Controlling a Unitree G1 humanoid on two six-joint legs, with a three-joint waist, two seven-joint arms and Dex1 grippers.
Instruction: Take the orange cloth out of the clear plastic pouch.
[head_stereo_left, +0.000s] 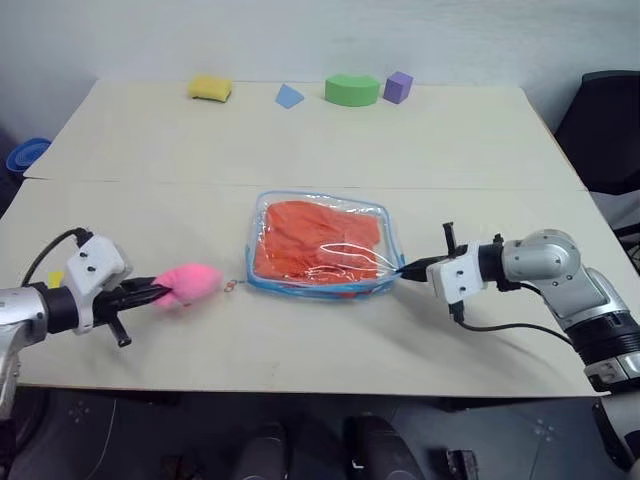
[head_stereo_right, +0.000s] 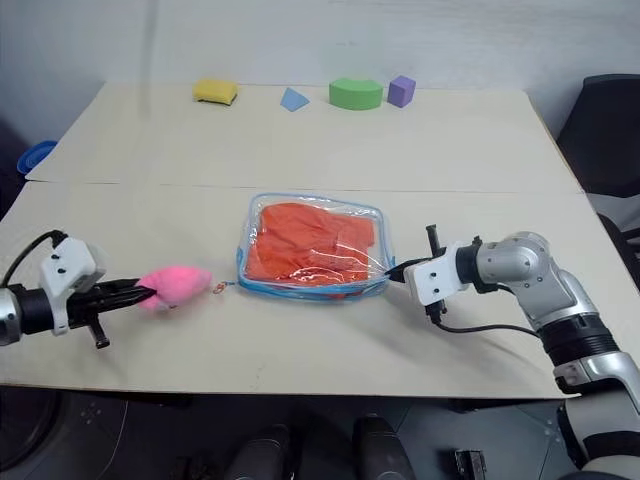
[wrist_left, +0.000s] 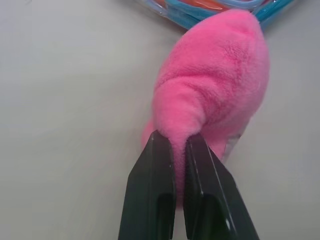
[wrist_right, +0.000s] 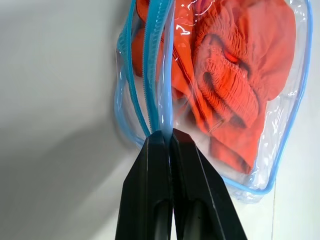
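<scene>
Spreading pale and wide under everything, the bench (head_stereo_left: 300, 140) is carrying all the things, with a seam running across it behind the pouch. At its middle the clear plastic pouch (head_stereo_left: 262, 222) is lying flat, its light blue zipper edging facing the near edge. Inside it the orange cloth (head_stereo_left: 315, 240) is sitting bunched and wrinkled, fully within the plastic.

Reaching in from the right, the right gripper (head_stereo_left: 408, 267) is pinching the pouch's near right corner, its black fingers (wrist_right: 155, 200) pressed together on the blue zipper edge. From the left, the left gripper (head_stereo_left: 158, 293) is clamping the tail end of a fluffy pink plush toy (head_stereo_left: 190, 282), which is lying just left of the pouch; a small metal pull (head_stereo_left: 231, 286) is sitting between the plush and the pouch's near left corner.

Along the far edge of the bench a yellow sponge (head_stereo_left: 210, 89), a blue triangle (head_stereo_left: 288, 96), a green half-round block (head_stereo_left: 351, 89) and a purple cube (head_stereo_left: 398, 86) are standing in a row, well apart from the pouch.
</scene>
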